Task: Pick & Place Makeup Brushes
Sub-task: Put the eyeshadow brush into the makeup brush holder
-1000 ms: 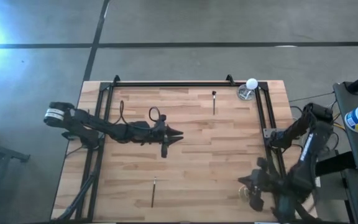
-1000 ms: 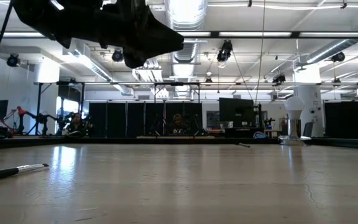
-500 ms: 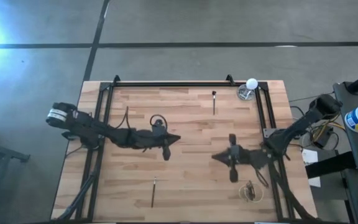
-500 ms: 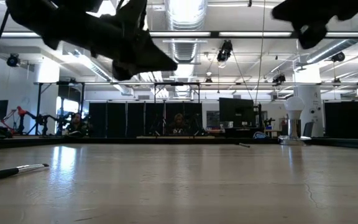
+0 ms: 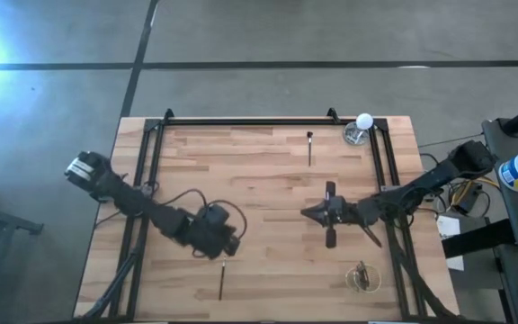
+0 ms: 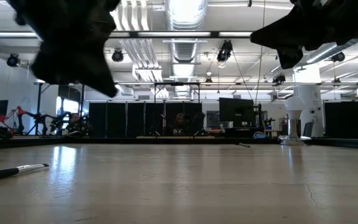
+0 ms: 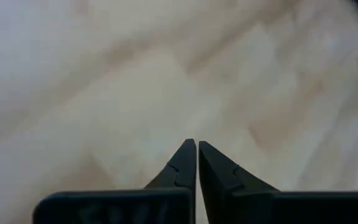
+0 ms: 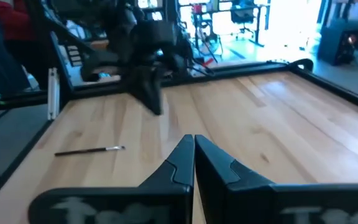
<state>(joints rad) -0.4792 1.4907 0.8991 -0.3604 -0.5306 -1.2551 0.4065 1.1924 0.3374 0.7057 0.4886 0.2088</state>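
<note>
One makeup brush lies flat near the table's front edge; it also shows in the low view and the right wrist view. A second brush lies flat near the far edge. My left gripper is shut and empty, above the table just beyond the near brush; its closed fingers show in the left wrist view. My right gripper is shut and empty, above the table right of centre, pointing toward the left edge; it also shows in the right wrist view.
A metal cup with a white ball on top of it stands at the far right corner. A small wire object lies at the near right. A black frame rail runs round the table. Bare wood lies between the arms.
My left gripper has gone from the table's middle toward the near edge and a little left, tipping down above the near brush. My right gripper has swung from the near right corner up over the table toward the centre. Both brushes have stayed where they were.
</note>
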